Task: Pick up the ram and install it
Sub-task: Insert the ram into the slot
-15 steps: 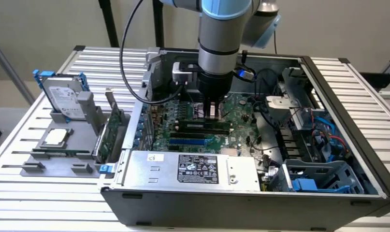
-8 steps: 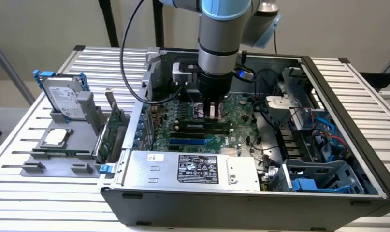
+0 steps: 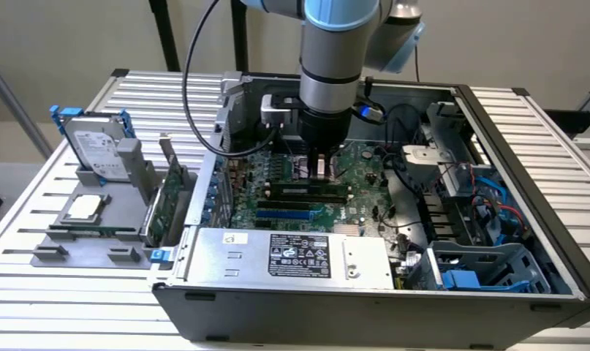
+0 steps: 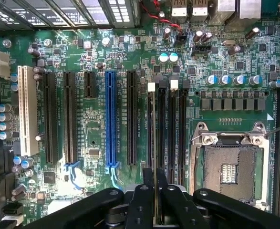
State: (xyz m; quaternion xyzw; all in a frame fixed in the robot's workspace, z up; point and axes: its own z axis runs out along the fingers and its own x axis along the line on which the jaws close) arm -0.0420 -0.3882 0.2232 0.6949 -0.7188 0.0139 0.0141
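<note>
fingers: the gripper [image 4: 154, 191] hangs low over the motherboard [image 3: 305, 186] inside the open computer case [image 3: 528, 190]; its two fingers [image 4: 142, 200] stand close together, pinched on the thin top edge of the ram [image 4: 151, 143].
ram: upright between the fingers, standing in line with the black memory slots [image 4: 171, 129] beside the blue slot [image 4: 110, 119] and the cpu socket [image 4: 228, 167]; whether it is seated in a slot cannot be told.
desk: a grey holder [image 3: 90, 234] carries the hard drive [image 3: 92, 146] with blue rails, a chip [image 3: 85, 208] and an expansion card [image 3: 168, 197], left of the case in the exterior view.
</note>
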